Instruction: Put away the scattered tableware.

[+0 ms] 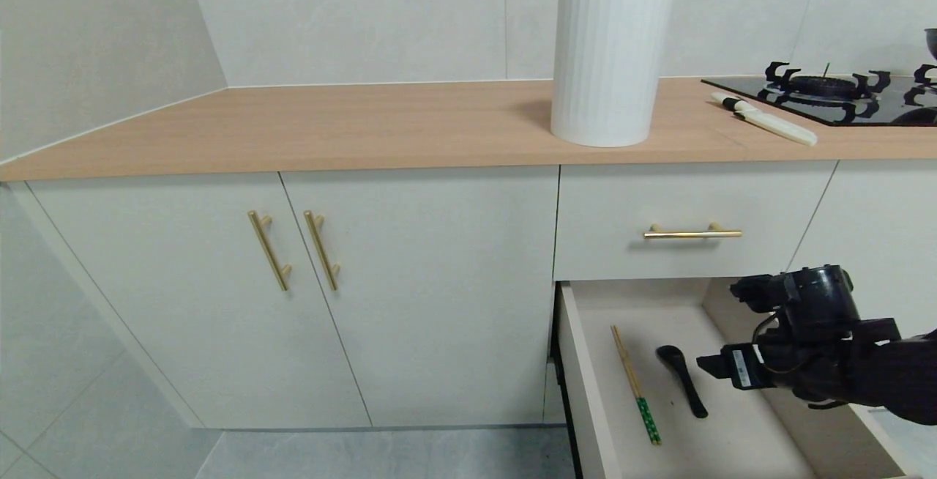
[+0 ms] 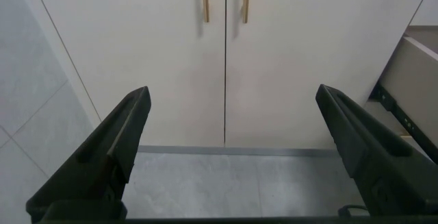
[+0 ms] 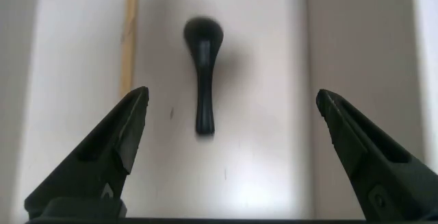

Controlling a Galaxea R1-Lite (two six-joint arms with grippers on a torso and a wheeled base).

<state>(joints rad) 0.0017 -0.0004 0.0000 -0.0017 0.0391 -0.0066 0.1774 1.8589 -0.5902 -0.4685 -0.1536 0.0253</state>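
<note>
The lower drawer [image 1: 580, 373] under the counter stands pulled out. On its floor lie a pair of wooden chopsticks [image 1: 635, 385] with green ends and, beside them, a black spoon [image 1: 682, 378]. My right gripper [image 1: 726, 331] hangs open just above the drawer, right of the spoon and holding nothing. In the right wrist view the spoon [image 3: 201, 73] and the chopsticks [image 3: 128, 39] lie beyond the open right gripper [image 3: 231, 99]. A white-bladed knife [image 1: 765, 119] rests on the counter by the stove. My left gripper [image 2: 231, 95] is open and empty, low in front of the cabinet doors [image 2: 226, 59].
A tall white ribbed container [image 1: 609, 61] stands on the wooden counter [image 1: 351, 124]. A black gas stove [image 1: 834, 98] sits at the right end. The upper drawer [image 1: 692, 232] is closed, as is the double-door cabinet [image 1: 293, 248] with gold handles.
</note>
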